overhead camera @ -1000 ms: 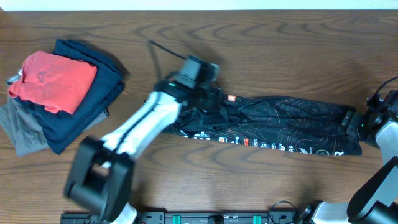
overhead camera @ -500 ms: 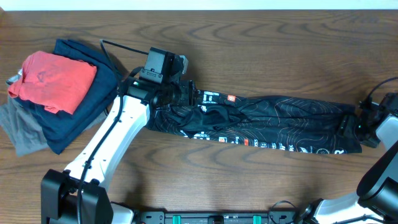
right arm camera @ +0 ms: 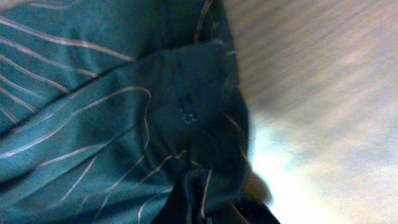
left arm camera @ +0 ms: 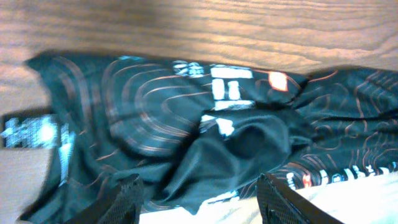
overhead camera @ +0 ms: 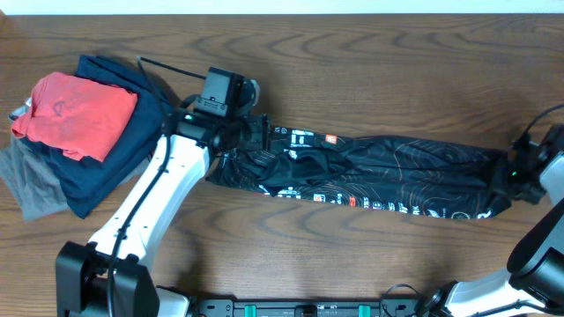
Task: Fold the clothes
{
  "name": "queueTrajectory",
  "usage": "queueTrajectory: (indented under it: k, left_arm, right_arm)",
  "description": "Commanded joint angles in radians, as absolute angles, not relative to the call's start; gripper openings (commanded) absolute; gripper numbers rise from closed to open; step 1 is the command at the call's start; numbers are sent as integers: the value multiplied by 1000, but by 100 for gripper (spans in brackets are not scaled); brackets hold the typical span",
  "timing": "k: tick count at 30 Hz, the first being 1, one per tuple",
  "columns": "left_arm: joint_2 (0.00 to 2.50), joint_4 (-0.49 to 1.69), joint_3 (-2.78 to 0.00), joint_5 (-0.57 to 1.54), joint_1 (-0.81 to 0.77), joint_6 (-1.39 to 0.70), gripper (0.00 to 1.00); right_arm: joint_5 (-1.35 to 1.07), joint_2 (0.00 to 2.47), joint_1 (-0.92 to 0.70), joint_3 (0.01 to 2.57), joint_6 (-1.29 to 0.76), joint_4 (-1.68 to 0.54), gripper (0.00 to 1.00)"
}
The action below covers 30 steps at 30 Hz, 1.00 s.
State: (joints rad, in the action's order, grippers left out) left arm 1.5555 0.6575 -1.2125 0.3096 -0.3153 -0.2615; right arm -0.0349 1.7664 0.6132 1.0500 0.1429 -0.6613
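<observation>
The black jersey point(overhead camera: 397, 172) with thin orange contour lines and white lettering lies as a long crumpled strip across the table's middle. My left gripper point(overhead camera: 258, 134) hovers at its left end. In the left wrist view its fingers point(left arm camera: 127, 198) stand apart over a loose fold of the jersey point(left arm camera: 186, 118), and my left gripper point(left arm camera: 202, 200) is open with nothing pinched. My right gripper point(overhead camera: 510, 174) sits at the strip's right end. In the right wrist view my right gripper point(right arm camera: 208, 202) is shut on a bunched edge of the jersey point(right arm camera: 124, 118).
A pile of folded garments lies at the far left: a red shirt point(overhead camera: 75, 110) on top of a navy one point(overhead camera: 123, 167), with a grey one point(overhead camera: 31, 189) underneath. Bare wooden table point(overhead camera: 397, 79) surrounds the jersey.
My left arm swung left from the strip's middle to its left end, jaws still apart. My right gripper closed on the jersey's right end, which has bunched up slightly.
</observation>
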Motion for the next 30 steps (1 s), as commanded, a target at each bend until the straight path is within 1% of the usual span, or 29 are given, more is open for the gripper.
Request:
queueTrajectory:
  k: [1,5,11,22,30]
  left_arm:
    - [1501,696,-1216,301,-274,-256,60]
    - [1480,748,-1216,301,-234,-256,60]
    - [1480,797,-1216,301,-208,-256,60]
    - [1480,833,-1215,301,-208,-256,60]
    - [1481,837,-1215,301,-208,-256,60]
  right_arm:
    - [36,1756,611,1195,50,-746,1]
    - [19,1753,564,1301,18,-869,1]
    - [35,1750,376,1319,18,-987,1]
    - [33,1752,10,1319,-136,-1061,1]
    - [33,1753,-162,1312,-233,-1061,2]
